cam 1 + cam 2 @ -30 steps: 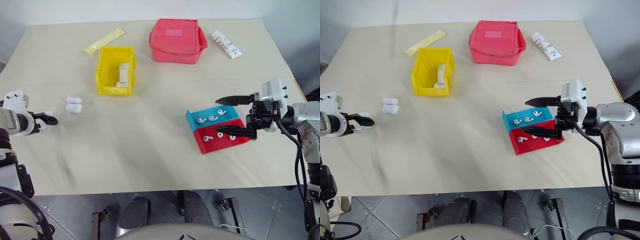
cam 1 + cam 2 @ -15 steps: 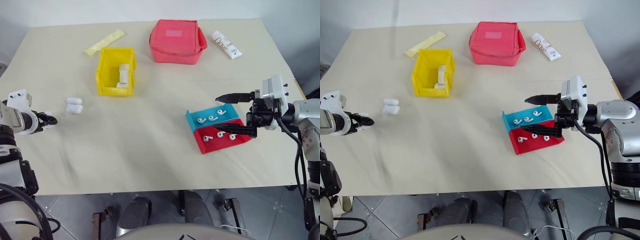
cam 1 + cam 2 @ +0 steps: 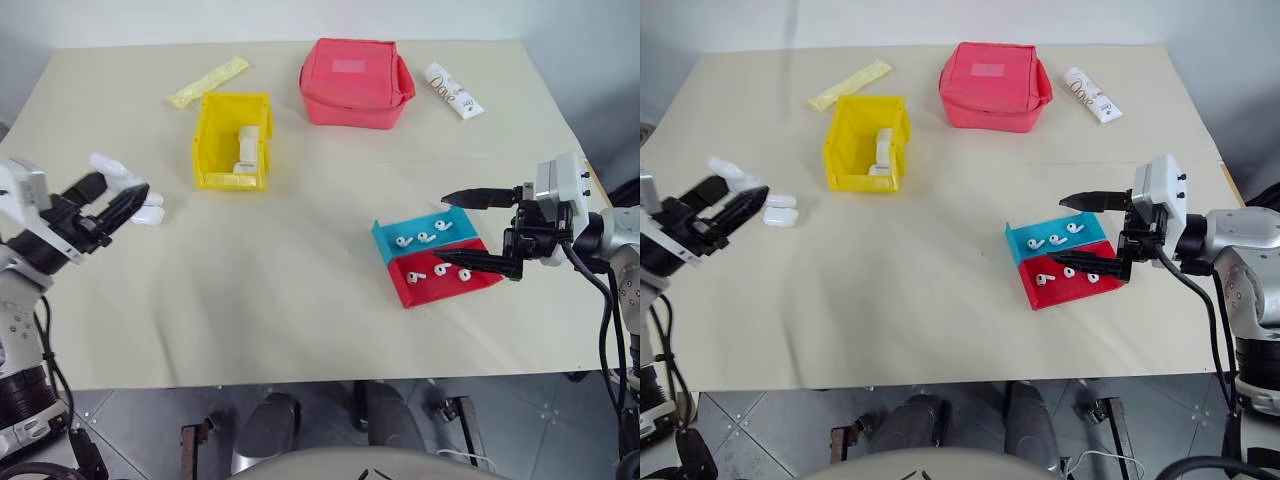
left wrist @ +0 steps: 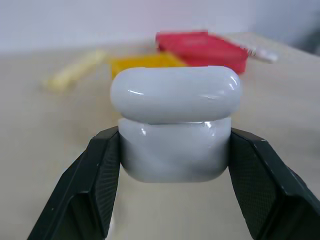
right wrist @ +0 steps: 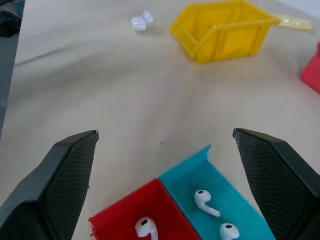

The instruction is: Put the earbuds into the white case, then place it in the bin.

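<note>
With the white case (image 4: pixel 175 131) clamped in the left gripper (image 3: pixel 105 205) above the surface, the right gripper (image 3: pixel 478 228) gapes empty over trayed earbuds (image 3: pixel 420 238), so loading and the bin (image 3: pixel 231 141) remain.

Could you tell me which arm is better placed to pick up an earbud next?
The right. Its open claw hovers directly above the small glossy white earbuds in the shallow blue tray and red tray, while the left claw is shut on a glossy white rounded case.
</note>
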You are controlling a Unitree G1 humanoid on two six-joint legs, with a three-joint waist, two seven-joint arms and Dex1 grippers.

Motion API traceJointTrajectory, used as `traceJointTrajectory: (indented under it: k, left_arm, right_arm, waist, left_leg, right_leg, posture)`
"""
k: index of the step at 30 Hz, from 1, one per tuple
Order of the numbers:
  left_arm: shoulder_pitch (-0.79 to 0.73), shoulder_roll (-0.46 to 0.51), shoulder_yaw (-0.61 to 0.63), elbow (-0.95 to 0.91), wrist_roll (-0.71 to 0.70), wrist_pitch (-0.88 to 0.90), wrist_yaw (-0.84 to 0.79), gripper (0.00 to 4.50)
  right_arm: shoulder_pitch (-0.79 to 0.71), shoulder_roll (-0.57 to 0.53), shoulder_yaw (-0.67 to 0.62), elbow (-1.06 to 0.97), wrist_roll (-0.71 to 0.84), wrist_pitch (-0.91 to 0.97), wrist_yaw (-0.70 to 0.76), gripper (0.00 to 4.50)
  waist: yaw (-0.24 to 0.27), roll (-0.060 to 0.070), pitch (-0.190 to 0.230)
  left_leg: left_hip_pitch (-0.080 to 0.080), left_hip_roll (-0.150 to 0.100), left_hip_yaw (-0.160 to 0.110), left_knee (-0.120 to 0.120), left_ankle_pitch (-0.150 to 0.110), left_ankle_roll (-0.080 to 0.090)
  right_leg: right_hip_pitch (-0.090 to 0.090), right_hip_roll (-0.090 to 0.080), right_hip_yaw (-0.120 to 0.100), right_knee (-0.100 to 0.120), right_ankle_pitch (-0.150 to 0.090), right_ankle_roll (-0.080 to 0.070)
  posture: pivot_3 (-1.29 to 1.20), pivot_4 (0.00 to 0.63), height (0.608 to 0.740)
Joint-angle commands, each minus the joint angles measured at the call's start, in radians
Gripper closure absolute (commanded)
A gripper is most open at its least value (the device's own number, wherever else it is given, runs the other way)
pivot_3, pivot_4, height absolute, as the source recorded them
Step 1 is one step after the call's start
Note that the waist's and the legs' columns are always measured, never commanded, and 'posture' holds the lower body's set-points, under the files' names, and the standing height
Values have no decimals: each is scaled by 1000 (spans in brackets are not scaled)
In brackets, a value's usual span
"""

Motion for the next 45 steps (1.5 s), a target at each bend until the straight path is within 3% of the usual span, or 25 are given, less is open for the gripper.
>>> traceJointTrajectory:
  k: [1, 7, 13, 18, 24, 28, 31, 39, 43, 45]
  left_arm:
    - [81, -71, -37, -156, -136, -141, -203, 1711]
    - [16, -153, -190, -136, -134, -250, -268, 1711]
    - [-35, -285, -425, -31, -13, -463, -356, 1711]
    - [-92, -351, -489, 81, 19, -582, -378, 1711]
    - [-120, -370, -525, 117, -6, -592, -417, 1711]
    - [-123, -379, -545, 115, -8, -594, -429, 1711]
    - [-123, -384, -557, 112, -4, -599, -437, 1711]
    - [-108, -409, -597, 101, -4, -598, -433, 1711]
    - [-87, -438, -621, 87, 1, -607, -421, 1711]
    - [-75, -444, -630, 71, 3, -607, -415, 1711]
  right_arm:
    - [82, -7, -79, -112, 50, 38, -58, 0]
    - [182, -5, -134, -223, 83, 100, -151, 0]
    - [374, -3, -231, -386, 108, 220, -301, 0]
    - [592, 40, -427, -495, 146, 243, -333, 0]
    - [920, 136, -693, -581, 180, 213, -264, 0]
    - [1044, 173, -754, -633, 186, 207, -263, 0]
    - [1041, 133, -742, -680, 204, 255, -321, 0]
    - [765, -116, -558, -694, 268, 424, -482, 0]
    - [569, -285, -366, -628, 274, 495, -477, 877]
    - [505, -314, -309, -599, 261, 495, -470, 877]
  waist:
    - [-1, 5, 0]
    - [1, 2, 0]
    - [14, 2, -1]
    - [26, 1, -1]
    - [40, 1, -1]
    - [40, 1, -1]
    - [34, 1, -1]
    - [33, 1, -1]
    - [38, 2, 0]
    - [43, 1, 0]
  left_leg:
    - [1, 0, 2, -1, -1, 2]
    - [0, 0, 3, 1, -2, 3]
    - [0, -1, 4, 1, -2, 5]
    - [0, 0, 6, 1, -2, 5]
    - [1, -1, 8, 2, -3, 7]
    - [1, -1, 9, 1, -3, 8]
    - [2, 0, 10, 1, -4, 8]
    - [1, 0, 10, 1, -4, 8]
    - [1, -1, 10, 2, -3, 9]
    - [0, -1, 9, 2, -3, 9]
  right_leg:
    - [1, 0, 2, 1, 0, 0]
    - [1, 2, 3, 0, 1, 1]
    - [1, 3, 3, 0, 1, 2]
    - [1, 6, 4, -6, 3, 3]
    - [2, 6, 7, -7, 4, 6]
    - [3, 7, 8, -7, 4, 7]
    - [3, 8, 10, -7, 4, 7]
    - [2, 8, 9, -8, 4, 6]
    - [3, 7, 9, -9, 5, 7]
    - [3, 6, 8, -10, 5, 7]
  posture:
    - [0, 150, 740]
    - [0, 150, 740]
    - [0, 150, 740]
    - [0, 150, 740]
    - [0, 150, 740]
    - [0, 150, 740]
    - [0, 150, 740]
    - [0, 150, 740]
    - [0, 150, 740]
    - [0, 150, 740]
